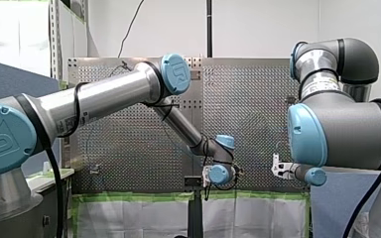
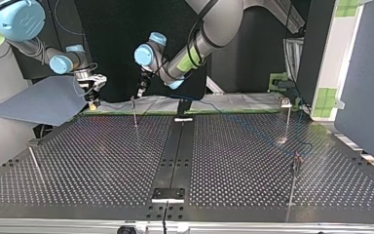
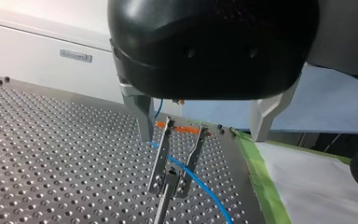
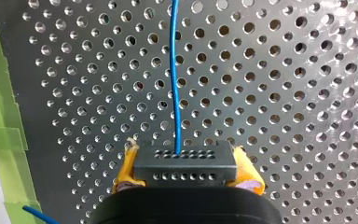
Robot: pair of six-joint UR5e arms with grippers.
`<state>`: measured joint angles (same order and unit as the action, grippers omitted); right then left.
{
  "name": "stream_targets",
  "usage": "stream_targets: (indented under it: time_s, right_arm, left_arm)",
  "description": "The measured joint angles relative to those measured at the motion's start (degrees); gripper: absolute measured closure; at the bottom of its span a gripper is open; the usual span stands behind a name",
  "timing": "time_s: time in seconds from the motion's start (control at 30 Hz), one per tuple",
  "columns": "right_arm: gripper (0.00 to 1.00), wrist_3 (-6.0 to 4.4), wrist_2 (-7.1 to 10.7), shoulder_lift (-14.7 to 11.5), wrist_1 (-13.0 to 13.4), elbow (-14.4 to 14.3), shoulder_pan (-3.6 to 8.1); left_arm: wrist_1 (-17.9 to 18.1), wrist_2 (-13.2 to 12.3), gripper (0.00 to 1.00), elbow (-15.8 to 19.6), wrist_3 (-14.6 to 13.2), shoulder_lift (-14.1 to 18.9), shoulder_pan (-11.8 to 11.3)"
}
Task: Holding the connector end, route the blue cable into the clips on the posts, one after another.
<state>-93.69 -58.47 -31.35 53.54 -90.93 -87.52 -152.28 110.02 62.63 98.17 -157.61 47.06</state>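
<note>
Your right tool (image 4: 186, 170) is clenched on the connector (image 4: 185, 157), so the blue cable (image 4: 176, 84) leaves it toward 12 o'clock. Your left tool (image 3: 201, 138) hangs released astride the clip (image 3: 177, 158), where the cable crosses, probably to guide it in.

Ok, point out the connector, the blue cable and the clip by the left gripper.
connector (image 4: 185, 167), right wrist view, on its black face with the holes.
cable (image 4: 175, 70), right wrist view, on the straight run ahead of the connector.
clip (image 3: 161, 158), left wrist view, on one metal prong.
</note>
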Motion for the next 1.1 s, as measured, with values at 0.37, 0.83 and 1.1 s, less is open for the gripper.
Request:
stream_targets:
  time_s: [0.37, 0.83, 1.1]
  right_arm:
    - [1.00, -0.16, 0.00, 0.1, 0.1, 0.0, 0.02]
    - [1.00, -0.37, 0.02, 0.2, 0.0, 0.0, 0.03]
    - [1.00, -0.38, 0.02, 0.2, -0.1, 0.0, 0.10]
  left_arm:
    - [-0.6, 0.1, 0.00, 0.0, 0.0, 0.0, 0.1]
    - [-4.3, 1.6, 0.00, 1.0, -0.1, 0.7, 0.6]
    - [-1.0, 1.5, 0.00, 5.3, -0.1, 4.9, 0.8]
